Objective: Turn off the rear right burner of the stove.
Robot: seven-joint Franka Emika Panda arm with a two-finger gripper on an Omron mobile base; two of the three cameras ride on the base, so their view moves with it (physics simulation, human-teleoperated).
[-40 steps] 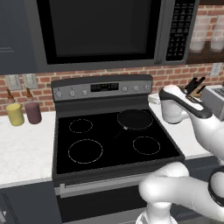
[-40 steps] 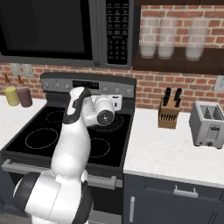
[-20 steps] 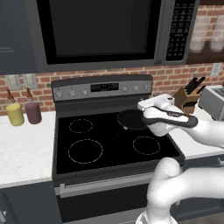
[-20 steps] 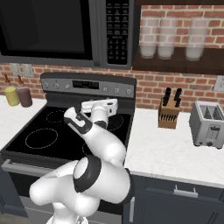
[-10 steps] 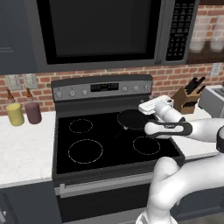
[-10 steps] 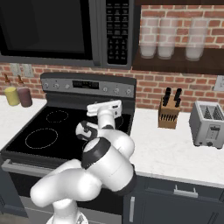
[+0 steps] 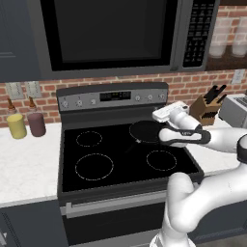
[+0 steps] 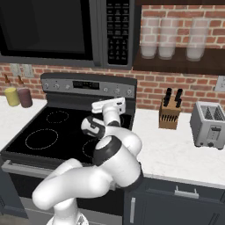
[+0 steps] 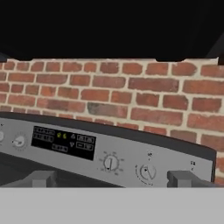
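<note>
The stove (image 7: 67, 159) is a black glass top with a grey steel back panel (image 7: 116, 96) carrying small knobs and a display. The rear right burner (image 7: 144, 130) sits under a dark frying pan at the back right of the glass. My gripper (image 7: 163, 112) hovers above that burner's far edge, level and pointing at the right end of the panel (image 8: 88, 84), a short way off it. In the hand view the gripper (image 9: 113, 178) is open, with fingertips (image 9: 41, 178) set wide and nothing between them. Two right-hand knobs (image 9: 110, 162) sit straight ahead, next to the display (image 9: 63, 140).
A big dark microwave (image 7: 111, 34) hangs low over the stove. A knife block (image 7: 208, 106) and toaster (image 8: 210, 123) stand on the right counter. Yellow and maroon jars (image 7: 26, 125) stand on the left counter. A brick wall (image 9: 131, 96) backs the panel.
The hand has stayed by the stove's back right while the arm behind it swung round, then edged left toward the panel. The jaws have stayed open.
</note>
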